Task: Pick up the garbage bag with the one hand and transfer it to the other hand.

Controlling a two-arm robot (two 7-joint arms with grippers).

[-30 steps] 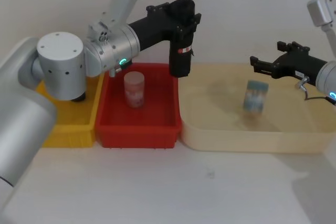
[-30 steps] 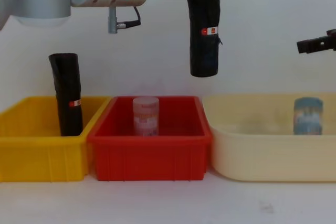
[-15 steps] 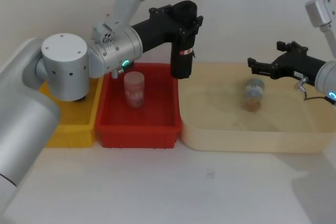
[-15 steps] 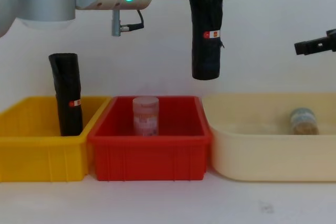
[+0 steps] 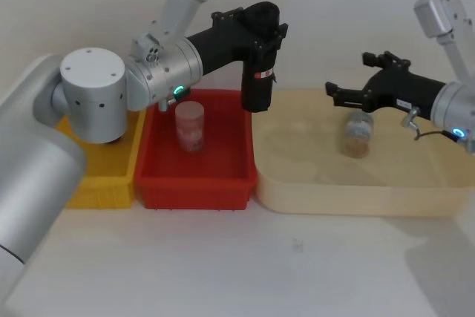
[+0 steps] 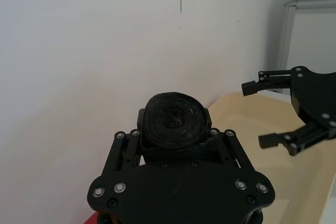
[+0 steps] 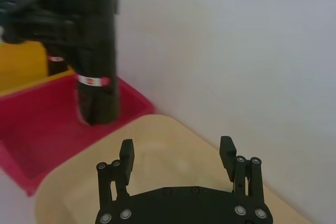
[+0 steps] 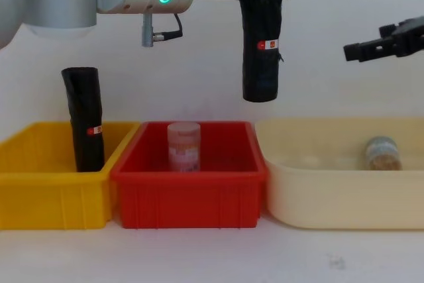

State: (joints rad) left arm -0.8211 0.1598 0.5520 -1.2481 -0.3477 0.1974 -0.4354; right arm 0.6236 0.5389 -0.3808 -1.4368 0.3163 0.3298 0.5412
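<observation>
The garbage bag (image 5: pixel 258 72) is a black roll with a red-and-white label, hanging upright above the right end of the red bin (image 5: pixel 197 180). My left gripper (image 5: pixel 261 24), on the green-ringed arm, is shut on the roll's top end (image 6: pixel 176 124). In the chest view the garbage bag (image 8: pixel 260 51) hangs well above the bins. My right gripper (image 5: pixel 349 79), on the blue-ringed arm, is open and holds nothing, to the right of the roll and over the beige tub (image 5: pixel 349 198). From the right wrist view the garbage bag (image 7: pixel 97 72) lies ahead of the right gripper (image 7: pixel 176 148).
A second black roll (image 8: pixel 87 120) leans in the yellow bin (image 8: pixel 46 190). A clear jar (image 8: pixel 183 146) stands in the red bin (image 8: pixel 189 197). Another jar (image 8: pixel 382 153) lies on its side in the beige tub (image 8: pixel 331 197). A white wall is close behind.
My right gripper has moved left toward the roll. The jar in the beige tub went from upright to lying on its side. The left gripper and roll shifted slightly right.
</observation>
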